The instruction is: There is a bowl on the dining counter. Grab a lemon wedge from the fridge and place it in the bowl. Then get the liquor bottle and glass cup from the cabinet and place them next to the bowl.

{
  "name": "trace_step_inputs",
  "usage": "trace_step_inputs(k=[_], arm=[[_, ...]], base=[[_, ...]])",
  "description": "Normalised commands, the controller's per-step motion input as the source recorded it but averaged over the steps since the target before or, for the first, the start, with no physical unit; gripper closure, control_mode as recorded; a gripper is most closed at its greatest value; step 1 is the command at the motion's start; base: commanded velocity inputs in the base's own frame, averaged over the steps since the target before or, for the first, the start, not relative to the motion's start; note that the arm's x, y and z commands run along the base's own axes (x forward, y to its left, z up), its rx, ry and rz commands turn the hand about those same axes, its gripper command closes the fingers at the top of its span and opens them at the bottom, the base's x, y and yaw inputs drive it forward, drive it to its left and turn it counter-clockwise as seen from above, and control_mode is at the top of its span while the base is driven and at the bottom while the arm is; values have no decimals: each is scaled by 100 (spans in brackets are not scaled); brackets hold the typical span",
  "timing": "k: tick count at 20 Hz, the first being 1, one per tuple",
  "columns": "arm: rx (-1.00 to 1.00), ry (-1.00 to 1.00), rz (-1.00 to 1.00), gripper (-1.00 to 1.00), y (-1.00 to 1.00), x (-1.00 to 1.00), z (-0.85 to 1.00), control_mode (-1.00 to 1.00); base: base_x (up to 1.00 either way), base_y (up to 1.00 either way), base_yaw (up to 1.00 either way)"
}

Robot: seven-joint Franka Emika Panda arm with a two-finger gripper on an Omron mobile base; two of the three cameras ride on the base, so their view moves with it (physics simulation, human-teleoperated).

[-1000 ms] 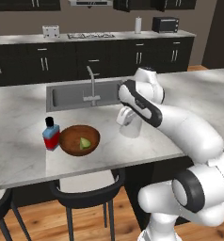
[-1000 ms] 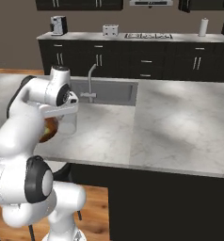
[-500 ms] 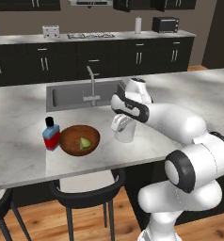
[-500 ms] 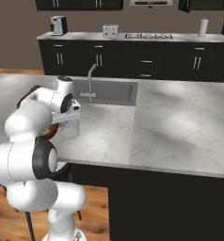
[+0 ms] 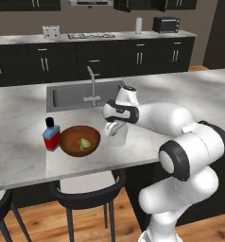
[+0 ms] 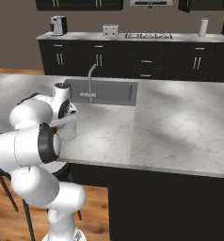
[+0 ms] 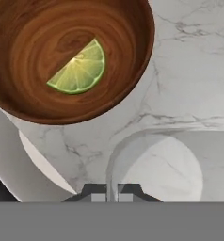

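Note:
The reddish-brown bowl [image 5: 72, 137] [image 7: 43, 28] sits on the marble dining counter [image 5: 190, 92] [image 7: 194, 66], and a yellow-green lemon wedge [image 5: 86, 143] [image 7: 80, 68] lies inside it. Touching the bowl's left side stands the red liquor bottle [image 5: 51, 134] with its black cap. Just right of the bowl is the clear glass cup [image 5: 117, 134] [image 6: 68, 130] [image 7: 154, 162], upright and low over the counter. My gripper [image 5: 113, 125] [image 6: 67, 121] [image 7: 112, 194] is shut on the cup's rim from above. Whether the cup's base touches the marble I cannot tell.
A steel sink [image 5: 74, 94] [image 6: 104, 92] with a faucet [image 5: 91, 80] lies behind the bowl. Black stools [image 5: 86, 189] stand under the counter's near edge. Open marble stretches to the right [image 6: 180, 127]. The back counter holds a toaster [image 5: 51, 32] and a paper roll [image 5: 139, 24].
My arm has edged left with the glass cup, bringing it a little closer to the bowl. Bowl, wedge and bottle have not moved.

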Motion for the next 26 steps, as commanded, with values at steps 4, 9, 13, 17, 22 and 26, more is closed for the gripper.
trace_step_inputs(k=[4,9,13,17,22,26], arm=[[0,0,0,100,19,30,-37,-100],[0,0,0,100,8,32,-32,-100],[0,0,0,100,6,31,-31,-100],[0,0,0,100,5,31,-33,-100],[0,-2,0,100,0,18,-27,-100],[0,-3,0,100,3,1,-24,-100]], base=[[0,0,0],[0,0,0],[0,0,0],[0,0,0],[0,0,0],[0,0,0]])
